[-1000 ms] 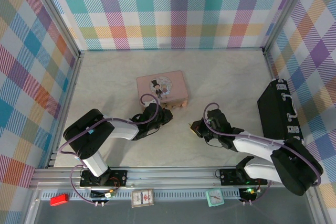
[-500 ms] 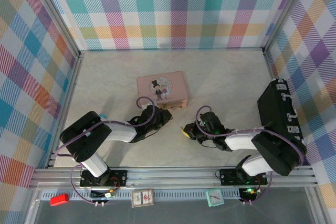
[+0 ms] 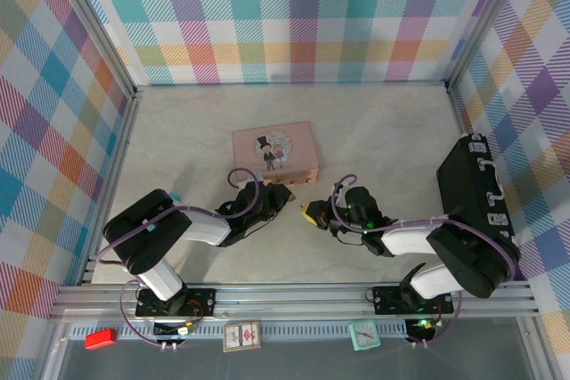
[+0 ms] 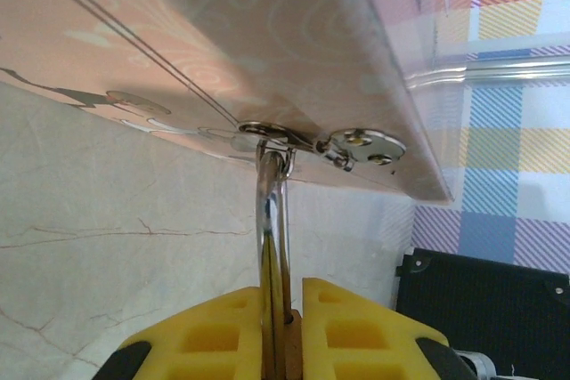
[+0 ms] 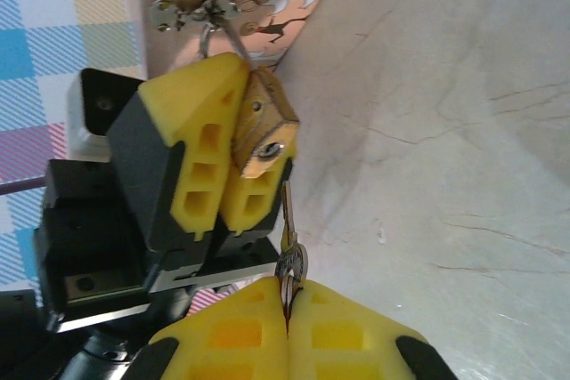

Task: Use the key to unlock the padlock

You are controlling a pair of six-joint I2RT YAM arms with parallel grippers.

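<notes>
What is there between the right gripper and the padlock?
The key: the right gripper holds it, and it points toward the padlock. The right wrist view shows this.

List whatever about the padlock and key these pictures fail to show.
1. Right wrist view: the thin metal key has its head partly buried in the right gripper jaws. Whether its tip has entered the small brass padlock is unclear.
2. Left wrist view: the left gripper jaws hide the padlock body below its silver shackle.
3. Top view: padlock and key too small, under the wrists beside the pink rectangular tin.
</notes>
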